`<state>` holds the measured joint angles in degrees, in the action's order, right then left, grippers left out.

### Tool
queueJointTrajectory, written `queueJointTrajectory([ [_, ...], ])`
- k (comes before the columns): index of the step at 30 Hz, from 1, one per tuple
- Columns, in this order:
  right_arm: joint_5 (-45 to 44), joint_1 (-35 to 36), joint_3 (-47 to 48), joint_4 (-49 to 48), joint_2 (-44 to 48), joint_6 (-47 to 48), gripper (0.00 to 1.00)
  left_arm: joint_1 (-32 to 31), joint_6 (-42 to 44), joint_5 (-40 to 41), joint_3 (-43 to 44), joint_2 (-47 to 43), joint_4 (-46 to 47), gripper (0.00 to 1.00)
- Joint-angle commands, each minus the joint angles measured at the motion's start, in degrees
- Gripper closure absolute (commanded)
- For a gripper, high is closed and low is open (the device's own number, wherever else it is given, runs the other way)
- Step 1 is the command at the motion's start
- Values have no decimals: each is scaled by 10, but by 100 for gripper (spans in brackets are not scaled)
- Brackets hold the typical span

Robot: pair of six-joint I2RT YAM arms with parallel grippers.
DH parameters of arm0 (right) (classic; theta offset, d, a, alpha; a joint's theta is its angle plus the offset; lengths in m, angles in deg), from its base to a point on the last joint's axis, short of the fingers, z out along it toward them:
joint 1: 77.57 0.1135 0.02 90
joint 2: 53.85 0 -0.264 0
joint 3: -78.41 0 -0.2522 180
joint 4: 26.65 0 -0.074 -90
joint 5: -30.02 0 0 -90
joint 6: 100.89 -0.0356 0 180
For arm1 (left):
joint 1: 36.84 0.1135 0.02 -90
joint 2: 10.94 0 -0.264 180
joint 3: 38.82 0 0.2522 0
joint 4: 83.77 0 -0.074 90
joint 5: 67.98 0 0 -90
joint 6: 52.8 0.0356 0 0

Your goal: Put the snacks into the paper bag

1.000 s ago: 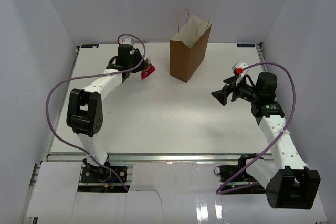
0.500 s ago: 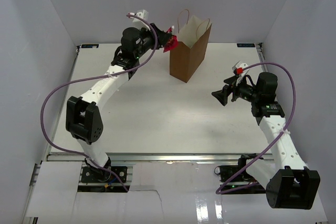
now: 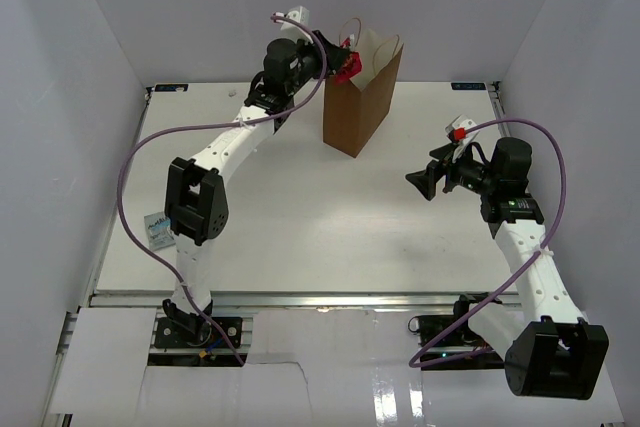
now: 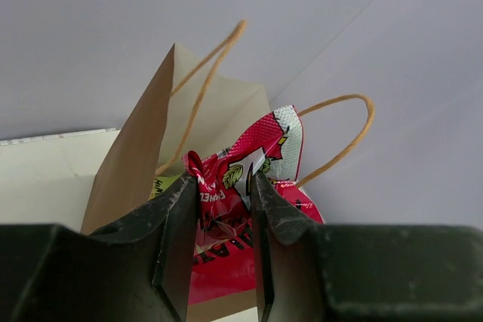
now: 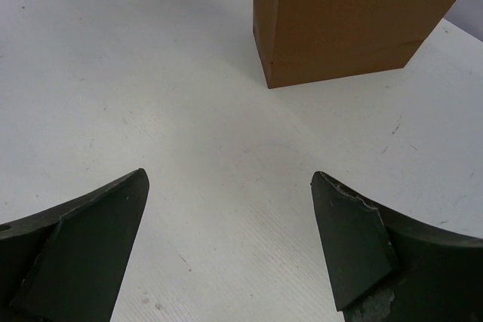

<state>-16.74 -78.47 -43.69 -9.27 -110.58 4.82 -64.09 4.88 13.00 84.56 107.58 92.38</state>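
Between the left fingers [image 3: 336,59] a crumpled red packet [image 4: 226,258] was pinched. The two fingers were closed narrowly on its middle, and the printed foil stuck out above and below them. Fingers and packet were raised at the left rim of the open top of the bag [image 3: 355,112]. From the wrist, the two loop handles [image 4: 343,133] rose just beyond the packet. At the rim of the bag, against its left wall, a green bit of the held packet [image 4: 163,184] showed. The bag stood upright at the far middle of the counter [image 3: 320,227], its pale inside facing up. The left arm stretched from its near-left base to the far side and to the right to reach the rim. Beside that arm's elbow, close to the counter's left edge, a blue packet [image 3: 157,228] lay flat.

On the right side, the right fingers [image 3: 416,182] were spread wide with nothing between them. They hung above the counter and pointed left, to the near right of the bag and well apart from it. Its wrist view showed the bag's brown lower corner on the white surface beyond the two fingers.
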Motion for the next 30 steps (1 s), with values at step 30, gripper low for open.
queueJointTrajectory([
  [30, 12, -2, 0, -20, 7, 6, 6, -16, -27, 37, 105, 74, 5, 58],
])
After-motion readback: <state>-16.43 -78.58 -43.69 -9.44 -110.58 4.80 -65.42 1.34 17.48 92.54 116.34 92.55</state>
